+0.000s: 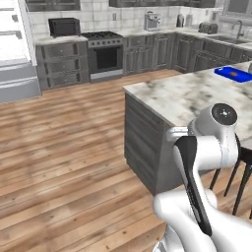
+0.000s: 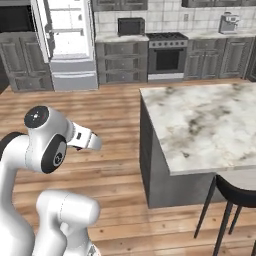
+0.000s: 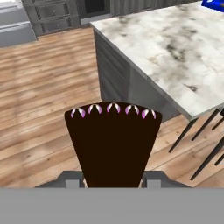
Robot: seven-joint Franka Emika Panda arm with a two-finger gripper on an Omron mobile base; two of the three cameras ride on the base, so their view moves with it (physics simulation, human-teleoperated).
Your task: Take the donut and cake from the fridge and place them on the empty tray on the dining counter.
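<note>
In the hand view, the cake, a dark brown wedge with small pink-white dollops along its wide edge, stands between the fingers of my gripper, which is shut on it. The cake hangs above the wood floor, just short of the near corner of the dining counter, a marble top on grey cabinets. The fridge stands open at the far wall, its white interior showing. The donut and the tray are on the counter.
The blue tray lies on the counter's far right end. Black stools stand at the counter's near side. A stove and grey wall cabinets line the back. Open wood floor lies left of the counter.
</note>
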